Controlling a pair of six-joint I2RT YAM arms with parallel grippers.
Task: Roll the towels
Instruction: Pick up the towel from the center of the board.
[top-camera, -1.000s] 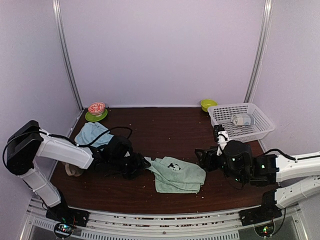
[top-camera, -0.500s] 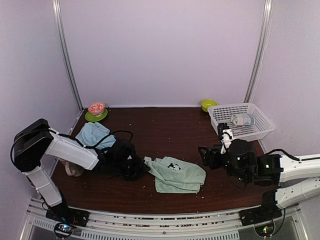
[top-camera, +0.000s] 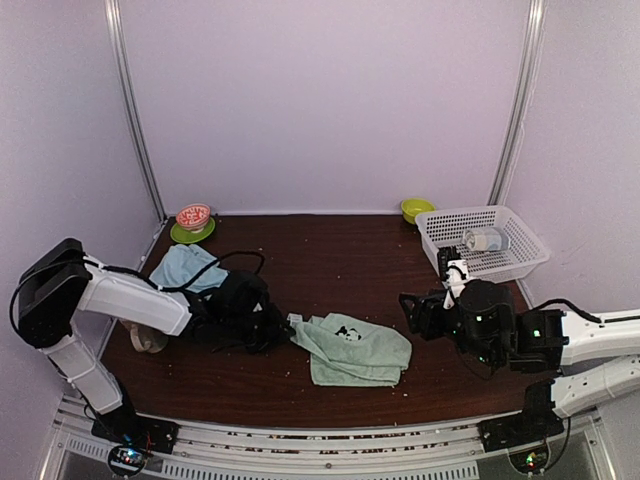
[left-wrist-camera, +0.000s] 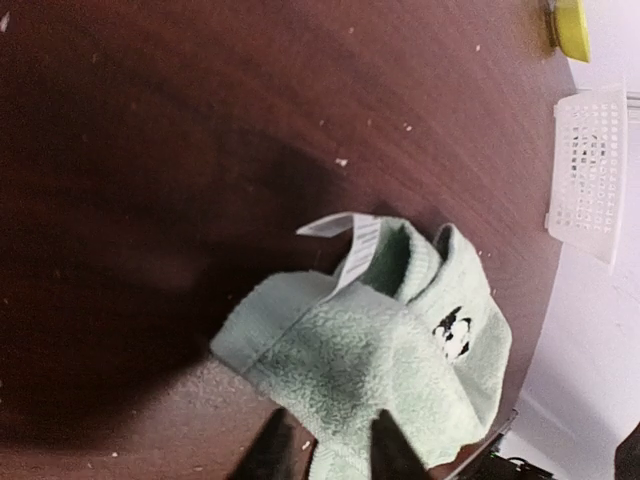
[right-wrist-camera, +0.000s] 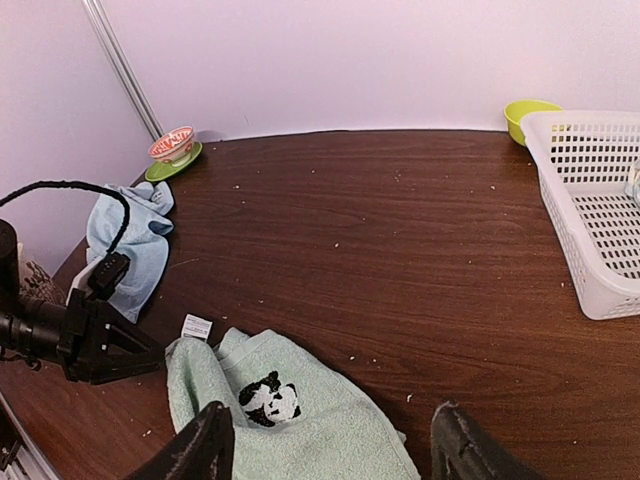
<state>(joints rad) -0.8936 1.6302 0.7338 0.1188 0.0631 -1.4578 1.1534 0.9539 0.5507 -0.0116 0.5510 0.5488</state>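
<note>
Green towel (top-camera: 355, 350) crumpled front-middle of the table (top-camera: 330, 250), blue towel (top-camera: 185, 268) bunched back left.
Left jaws straddle the green one's left edge, nearly closed, can't tell if they're actually pinching it. Right jaws wide open, empty, near its right side.

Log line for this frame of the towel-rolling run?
left gripper: astride left edge of green towel | right gripper: open, by its right end | green towel: crumpled, unrolled | blue towel: unrolled, left side
</note>
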